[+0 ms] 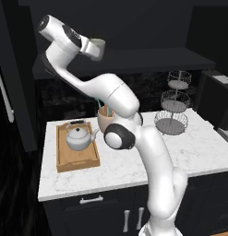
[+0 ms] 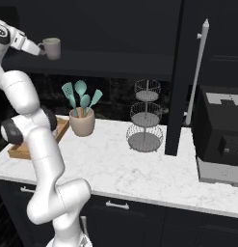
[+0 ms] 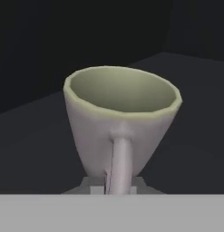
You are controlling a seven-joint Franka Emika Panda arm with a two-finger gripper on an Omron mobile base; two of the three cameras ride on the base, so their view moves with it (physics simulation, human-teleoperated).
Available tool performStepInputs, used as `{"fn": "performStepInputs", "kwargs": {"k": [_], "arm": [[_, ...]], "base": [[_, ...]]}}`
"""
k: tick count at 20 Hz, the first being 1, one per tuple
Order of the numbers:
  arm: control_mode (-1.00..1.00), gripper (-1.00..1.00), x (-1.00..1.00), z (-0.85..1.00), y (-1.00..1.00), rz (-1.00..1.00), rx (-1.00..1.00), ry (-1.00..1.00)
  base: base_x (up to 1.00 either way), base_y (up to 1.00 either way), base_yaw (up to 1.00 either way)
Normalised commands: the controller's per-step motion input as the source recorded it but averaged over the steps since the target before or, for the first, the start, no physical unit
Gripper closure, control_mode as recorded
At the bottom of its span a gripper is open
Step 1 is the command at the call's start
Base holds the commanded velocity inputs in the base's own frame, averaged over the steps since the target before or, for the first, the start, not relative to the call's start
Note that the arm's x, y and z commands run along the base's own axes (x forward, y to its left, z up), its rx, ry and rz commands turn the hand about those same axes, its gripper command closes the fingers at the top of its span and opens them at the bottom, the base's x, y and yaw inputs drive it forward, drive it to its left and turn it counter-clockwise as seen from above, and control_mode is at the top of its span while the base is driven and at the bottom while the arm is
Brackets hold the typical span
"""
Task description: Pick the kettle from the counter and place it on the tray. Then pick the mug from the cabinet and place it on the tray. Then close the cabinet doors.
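The grey-white mug [image 3: 122, 113], pale green inside, stands upright at the dark shelf [image 2: 115, 62] of the open black cabinet. My gripper [image 2: 42, 48] reaches in from the left and is shut on the mug's handle [image 3: 119, 163], which runs down between the fingers. From the left, the mug [image 1: 99, 44] peeks out just past the gripper [image 1: 94, 49]. I cannot tell whether the mug rests on the shelf or hangs just above it. The pale kettle [image 1: 78, 137] sits upright in the wooden tray [image 1: 76, 162] on the marble counter [image 1: 134, 166]. Both cabinet doors stand open, one at the left [image 1: 5, 97], one at the right [image 2: 188, 72].
A tan utensil pot [image 2: 82, 120] with teal tools stands beside the tray [image 2: 17, 152], under the arm. A three-tier wire stand [image 2: 146, 118] sits mid-counter. A dark appliance [image 2: 221, 130] is at the far right. Dark drawers [image 1: 92, 200] run below the counter.
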Motion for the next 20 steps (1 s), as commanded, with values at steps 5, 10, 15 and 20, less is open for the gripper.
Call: {"fn": "performStepInputs", "kwargs": {"k": [5,10,15,20], "arm": [[-1.00,1.00,-0.81,-0.29,-0.44,0.31,-0.03,0.00],[-1.00,1.00,-0.60,-0.81,-0.51,0.30,-0.04,0.00],[-1.00,1.00,-0.73,-0.89,-0.54,0.27,-0.03,-0.13],[-1.00,1.00,-0.99,-0.63,-0.52,0.23,0.00,-0.45]], "base": [[0.00,0.00,0.00],[0.00,0.00,0.00],[0.00,0.00,0.00],[0.00,0.00,0.00]]}}
